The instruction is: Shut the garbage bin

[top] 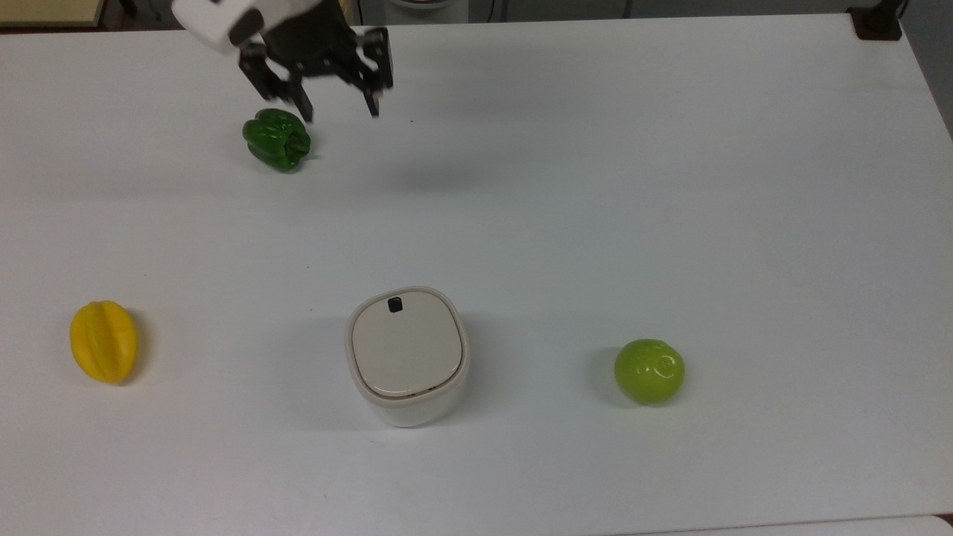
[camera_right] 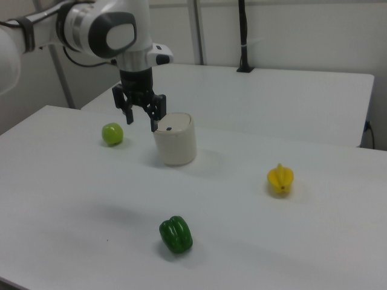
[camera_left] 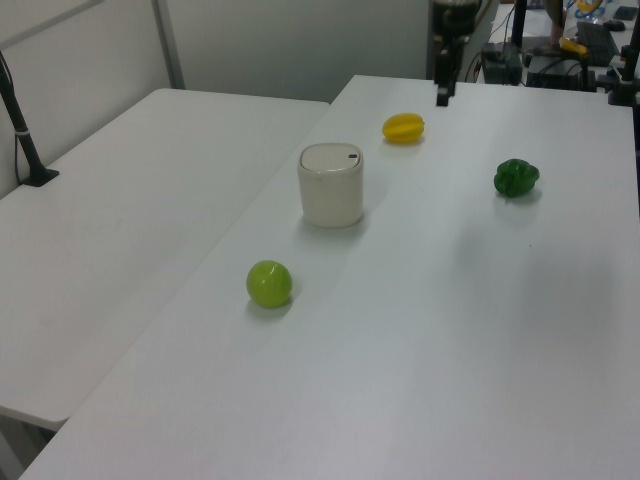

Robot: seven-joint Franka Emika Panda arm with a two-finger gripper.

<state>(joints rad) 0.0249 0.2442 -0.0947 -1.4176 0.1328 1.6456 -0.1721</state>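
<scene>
The garbage bin (top: 406, 387) stands upright near the middle of the white table, cream-white with a flat beige lid (top: 406, 350) lying level in its rim. A small black square mark (top: 394, 304) sits at the lid's far edge. My gripper (top: 339, 110) hangs high above the table, far from the bin toward the top view's top, open and holding nothing. In the right view the gripper (camera_right: 141, 121) hovers in front of the bin (camera_right: 175, 140). The left view shows the gripper (camera_left: 441, 95) well above and beyond the bin (camera_left: 331, 187).
A green bell pepper (top: 277, 139) lies just below the gripper in the top view. A yellow starfruit (top: 103, 341) lies at the top view's left and a green round fruit (top: 649, 371) at its right. A second white table (camera_left: 120, 230) adjoins.
</scene>
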